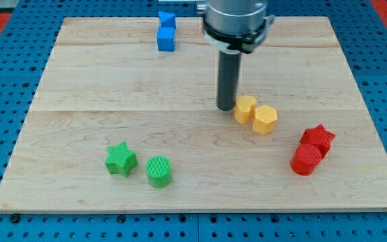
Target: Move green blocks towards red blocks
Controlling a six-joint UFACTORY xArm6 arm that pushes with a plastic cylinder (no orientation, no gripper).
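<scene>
Sitting near the board's (79,54) bottom edge, the green star (121,159) and green cylinder (158,171) lie well toward the view's left of the red star (318,138) and red cylinder (306,160), which touch. From the green pair, the rod's tip (226,107) stands up and to the right, apart from them and bare, just beside two yellow blocks (255,114). Open wood runs between green and red. Two blue blocks (166,32) sit far off at the top.

The arm (237,20) is cut off by the view's top; the upper blue block (166,18) is fully in view.
</scene>
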